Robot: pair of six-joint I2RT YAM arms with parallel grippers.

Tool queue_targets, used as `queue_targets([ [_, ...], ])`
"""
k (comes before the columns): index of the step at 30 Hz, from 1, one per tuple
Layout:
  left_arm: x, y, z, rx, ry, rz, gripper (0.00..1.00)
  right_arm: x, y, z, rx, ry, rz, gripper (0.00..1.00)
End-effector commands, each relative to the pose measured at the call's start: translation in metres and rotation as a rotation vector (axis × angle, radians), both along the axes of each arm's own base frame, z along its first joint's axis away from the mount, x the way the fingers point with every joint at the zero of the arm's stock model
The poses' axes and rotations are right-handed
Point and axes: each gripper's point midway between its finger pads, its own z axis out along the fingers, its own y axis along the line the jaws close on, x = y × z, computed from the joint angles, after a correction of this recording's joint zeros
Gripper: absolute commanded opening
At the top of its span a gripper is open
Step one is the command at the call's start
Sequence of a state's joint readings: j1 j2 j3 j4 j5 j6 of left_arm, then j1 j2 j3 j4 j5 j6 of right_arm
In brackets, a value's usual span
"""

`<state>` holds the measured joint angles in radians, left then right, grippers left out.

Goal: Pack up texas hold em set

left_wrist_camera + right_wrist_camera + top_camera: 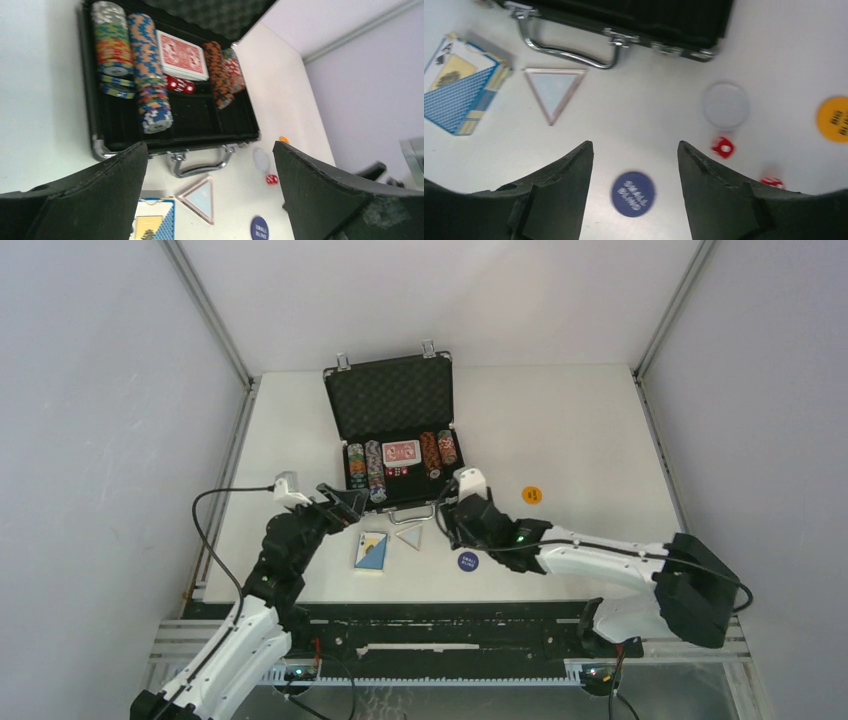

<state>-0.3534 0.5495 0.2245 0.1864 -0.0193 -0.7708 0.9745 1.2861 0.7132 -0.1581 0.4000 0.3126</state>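
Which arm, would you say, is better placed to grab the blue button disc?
Right: the open right gripper hangs above the blue button disc; the left gripper sits farther off, by the briefcase.

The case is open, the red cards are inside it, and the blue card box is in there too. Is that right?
Not quite. The case is open and the red cards are inside it, but the blue card box is not in there. It lies outside on the table, just in front of the case. The top external view shows this.
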Motion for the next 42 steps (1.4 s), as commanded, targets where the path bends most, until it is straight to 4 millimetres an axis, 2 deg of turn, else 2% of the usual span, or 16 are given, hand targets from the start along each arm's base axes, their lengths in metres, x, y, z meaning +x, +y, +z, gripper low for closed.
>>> queue_targets([
  [1,0.003,0.032,-0.02,0.081,0.05,0.166,1.0,0.0,0.046,0.02,0.029,-0.06,-0.046,0.73],
  [3,0.002,0.044,-0.025,0.085,0.08,0.235,1.0,0.001,0.056,0.017,-0.001,-0.063,-0.085,0.75],
  [5,-0.001,0.055,-0.028,0.094,0.097,0.286,1.0,0.008,0.051,0.011,-0.031,-0.066,-0.184,0.78],
  [9,-0.003,0.054,-0.029,0.099,0.082,0.275,1.0,0.026,0.011,0.004,-0.052,-0.07,-0.391,0.7],
  [12,-0.001,0.048,-0.029,0.096,0.078,0.245,1.0,0.029,-0.016,0.004,-0.016,-0.049,-0.442,0.62],
  [15,0.001,0.041,-0.03,0.096,0.083,0.213,1.0,0.027,-0.045,-0.006,-0.013,-0.014,-0.471,0.61],
  [19,0.003,0.037,-0.036,0.104,0.102,0.193,1.0,0.026,-0.07,-0.021,-0.023,0.054,-0.507,0.6],
  [22,0.004,0.037,-0.037,0.11,0.105,0.194,1.0,0.026,-0.074,-0.03,-0.014,0.083,-0.509,0.56],
  [42,0.005,0.037,-0.04,0.122,0.115,0.193,1.0,0.038,-0.065,-0.061,0.032,0.174,-0.531,0.51],
])
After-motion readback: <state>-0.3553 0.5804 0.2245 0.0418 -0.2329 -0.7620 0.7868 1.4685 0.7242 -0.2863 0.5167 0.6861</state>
